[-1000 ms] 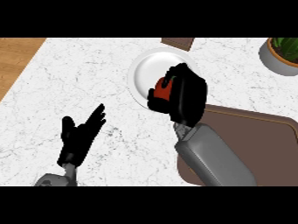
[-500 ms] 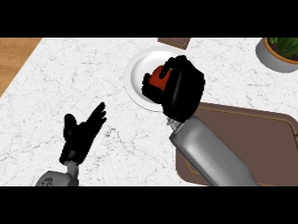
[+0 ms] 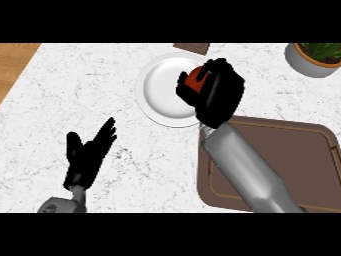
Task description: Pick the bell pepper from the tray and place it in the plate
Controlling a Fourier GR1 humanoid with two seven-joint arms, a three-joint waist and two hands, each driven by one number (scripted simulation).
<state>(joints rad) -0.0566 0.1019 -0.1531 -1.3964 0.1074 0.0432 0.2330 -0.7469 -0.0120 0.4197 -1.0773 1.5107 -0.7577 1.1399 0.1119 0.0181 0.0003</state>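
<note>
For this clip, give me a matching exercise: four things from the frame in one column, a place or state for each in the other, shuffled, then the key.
Things:
1. bell pepper
2. left hand
3. tray
4. potted plant

Places or states:
A. top right corner of the counter
B. open, resting at lower left
C. held in the right hand over the plate
D. brown, lying under the right forearm

Pairs: 1-C, 2-B, 3-D, 4-A

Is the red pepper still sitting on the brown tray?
No, the right hand holds the bell pepper over the white plate, away from the tray.
</note>
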